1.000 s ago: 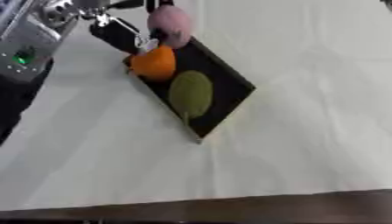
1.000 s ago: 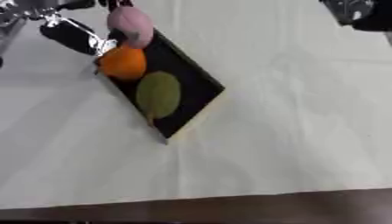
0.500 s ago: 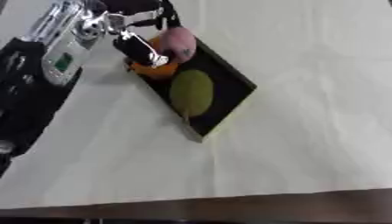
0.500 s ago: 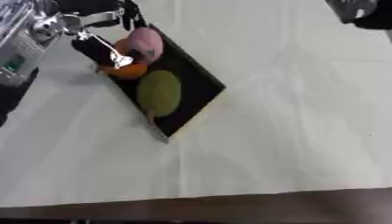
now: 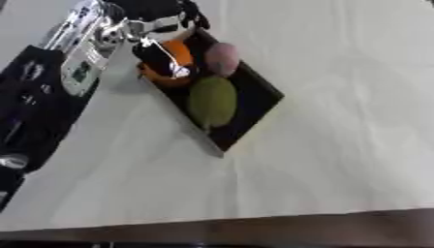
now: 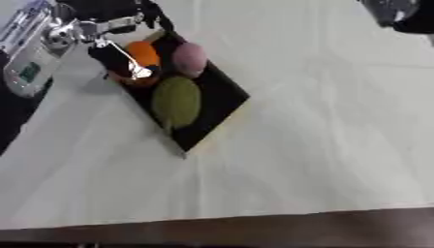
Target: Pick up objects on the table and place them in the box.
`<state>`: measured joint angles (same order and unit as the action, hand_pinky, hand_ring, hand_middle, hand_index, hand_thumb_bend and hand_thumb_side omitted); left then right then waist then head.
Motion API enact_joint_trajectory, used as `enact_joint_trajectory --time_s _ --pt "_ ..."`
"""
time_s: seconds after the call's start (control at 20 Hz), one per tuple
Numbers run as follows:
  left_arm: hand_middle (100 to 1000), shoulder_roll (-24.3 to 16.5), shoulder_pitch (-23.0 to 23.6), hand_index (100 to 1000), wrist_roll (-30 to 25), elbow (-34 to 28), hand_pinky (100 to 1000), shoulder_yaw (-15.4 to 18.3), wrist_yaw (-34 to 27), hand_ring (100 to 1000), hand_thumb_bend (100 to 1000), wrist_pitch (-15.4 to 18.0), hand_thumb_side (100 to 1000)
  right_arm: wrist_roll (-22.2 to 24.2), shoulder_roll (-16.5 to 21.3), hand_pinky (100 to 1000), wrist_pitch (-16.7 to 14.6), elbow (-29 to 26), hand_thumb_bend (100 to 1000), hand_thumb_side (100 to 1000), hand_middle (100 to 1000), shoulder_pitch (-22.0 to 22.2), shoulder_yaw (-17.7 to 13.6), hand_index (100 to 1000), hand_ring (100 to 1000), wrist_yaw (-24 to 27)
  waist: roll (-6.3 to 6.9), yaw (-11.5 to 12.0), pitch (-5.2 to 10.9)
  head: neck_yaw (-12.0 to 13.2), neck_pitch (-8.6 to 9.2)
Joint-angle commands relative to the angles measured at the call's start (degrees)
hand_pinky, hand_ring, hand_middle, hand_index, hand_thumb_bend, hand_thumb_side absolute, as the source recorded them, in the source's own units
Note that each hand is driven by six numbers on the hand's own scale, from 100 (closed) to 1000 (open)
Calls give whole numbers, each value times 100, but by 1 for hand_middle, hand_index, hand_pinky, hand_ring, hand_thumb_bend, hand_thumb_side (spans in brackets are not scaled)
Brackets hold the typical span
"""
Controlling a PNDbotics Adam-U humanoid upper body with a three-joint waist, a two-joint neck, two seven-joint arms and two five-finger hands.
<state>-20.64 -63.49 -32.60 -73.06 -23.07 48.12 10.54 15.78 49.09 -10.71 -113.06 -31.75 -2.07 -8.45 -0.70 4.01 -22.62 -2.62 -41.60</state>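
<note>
— Pale cloth covers the whole table [image 5: 322,160], and a dark strip runs along its near edge. What lies on it?

— 1 shallow black box [image 5: 258,99], set askew toward my upper left, its long side running from the far left down toward the middle.

— And inside the box?

— 3 things. An orange fruit [image 5: 176,52] sits at the far end, a pink rounded fruit [image 5: 222,59] lies just beside it on the right, and a round green fruit [image 5: 211,99] lies nearer to me, touching or nearly touching both.

— Where is your left hand?

— My left hand [image 5: 161,53] comes in from the upper left, over the far end of the box. Its dark fingers [image 5: 166,62] lie across the orange fruit, with a silver piece showing on top. They are spread open, but I cannot tell for sure whether they rest on the fruit.

— Is the orange fruit down in the box?

— It sits at the box's far left edge, partly over the rim on the cloth side; I cannot tell if it rests fully inside.

— And your right hand?

— My right hand [image 6: 398,13] shows only as a dark shape in the upper right corner of the right eye view, well apart from the box. Whether it is released or clenched I cannot tell.
</note>
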Motion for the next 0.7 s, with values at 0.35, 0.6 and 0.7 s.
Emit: enact_joint_trajectory --time_s 0.35,0.6,0.7 --pt "769 -344 23 858 184 -1156 748 420 -563 752 256 -225 329 -34 110 899 2 -61 100 160 652 -14 -104 777 764 19 -16 38 203 -23 -19" --pt "766 -905 390 846 957 -2667 739 986 -1444 743 212 -833 376 -148 151 898 8 -136 100 126 652 64 -193 777 764 35 -18 90 245 -107 -25" --pt "763 -1175 660 841 1414 -3215 733 1228 -1870 736 218 -1121 392 -224 164 897 -1 -149 100 114 650 128 -253 776 763 40 -16 127 260 -156 -15"
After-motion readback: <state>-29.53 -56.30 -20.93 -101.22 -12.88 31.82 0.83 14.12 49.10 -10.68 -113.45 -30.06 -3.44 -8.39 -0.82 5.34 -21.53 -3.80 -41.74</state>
